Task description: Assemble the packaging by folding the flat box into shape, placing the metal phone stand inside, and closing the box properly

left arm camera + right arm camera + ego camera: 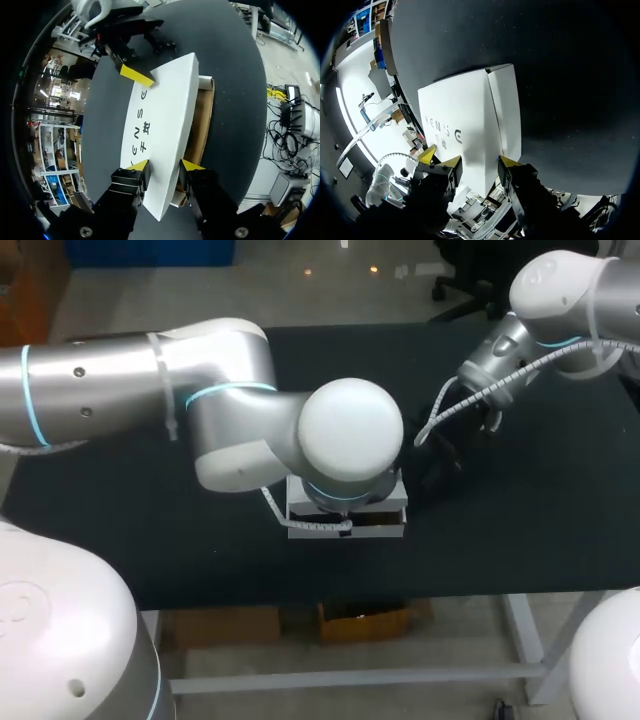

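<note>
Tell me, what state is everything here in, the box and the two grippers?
box: folded into shape, lid not fully shut, brown inside showing along one side.
left gripper: astride one end of the box; whether it grips is unclear.
right gripper: at the box's other end; whether it grips is unclear.

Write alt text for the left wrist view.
A white cardboard box, printed on top, lies on a black table, its brown inside showing along one side. The left gripper is at its near end; the right gripper touches the far corner with one yellow tip.
</note>
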`<action>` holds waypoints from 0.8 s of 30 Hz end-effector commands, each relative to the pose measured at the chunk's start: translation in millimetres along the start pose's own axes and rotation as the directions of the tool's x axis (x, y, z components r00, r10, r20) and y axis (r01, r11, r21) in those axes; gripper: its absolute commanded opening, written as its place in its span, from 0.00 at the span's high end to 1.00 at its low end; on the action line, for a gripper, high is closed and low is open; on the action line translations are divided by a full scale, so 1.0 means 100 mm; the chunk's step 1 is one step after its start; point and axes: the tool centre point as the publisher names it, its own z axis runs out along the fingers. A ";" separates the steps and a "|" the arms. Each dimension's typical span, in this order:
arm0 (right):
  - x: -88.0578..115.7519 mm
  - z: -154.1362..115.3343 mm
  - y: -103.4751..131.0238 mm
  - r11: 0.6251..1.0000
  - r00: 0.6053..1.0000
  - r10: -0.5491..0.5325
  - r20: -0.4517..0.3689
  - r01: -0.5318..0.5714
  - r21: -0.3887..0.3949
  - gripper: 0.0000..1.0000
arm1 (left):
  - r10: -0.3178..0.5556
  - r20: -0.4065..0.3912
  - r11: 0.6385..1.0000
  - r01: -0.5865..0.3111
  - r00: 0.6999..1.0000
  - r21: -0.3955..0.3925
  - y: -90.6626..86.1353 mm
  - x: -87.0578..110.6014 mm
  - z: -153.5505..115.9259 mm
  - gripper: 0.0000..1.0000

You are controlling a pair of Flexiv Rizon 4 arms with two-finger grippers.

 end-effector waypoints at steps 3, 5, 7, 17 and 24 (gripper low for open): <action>-0.01 -0.01 -0.01 1.000 1.000 0.000 -0.001 0.000 0.002 0.56 | -0.006 0.015 1.000 0.007 1.000 -0.016 -0.05 0.06 0.03 0.63; 0.00 -0.02 -0.01 1.000 1.000 0.000 -0.001 0.000 0.001 0.56 | -0.005 0.019 1.000 0.006 1.000 -0.018 -0.05 0.07 0.04 0.63; 0.00 -0.02 -0.02 1.000 1.000 -0.001 -0.001 0.001 -0.001 0.56 | -0.005 0.021 1.000 0.006 1.000 -0.019 -0.05 0.07 0.04 0.63; 0.02 -0.02 -0.02 1.000 1.000 -0.002 0.002 0.002 0.000 0.56 | -0.008 0.038 1.000 0.009 0.999 -0.023 -0.03 0.10 0.06 0.62; 0.03 -0.02 -0.01 1.000 1.000 -0.002 0.005 0.002 0.002 0.57 | -0.008 0.046 1.000 0.008 0.999 -0.019 -0.02 0.11 0.08 0.62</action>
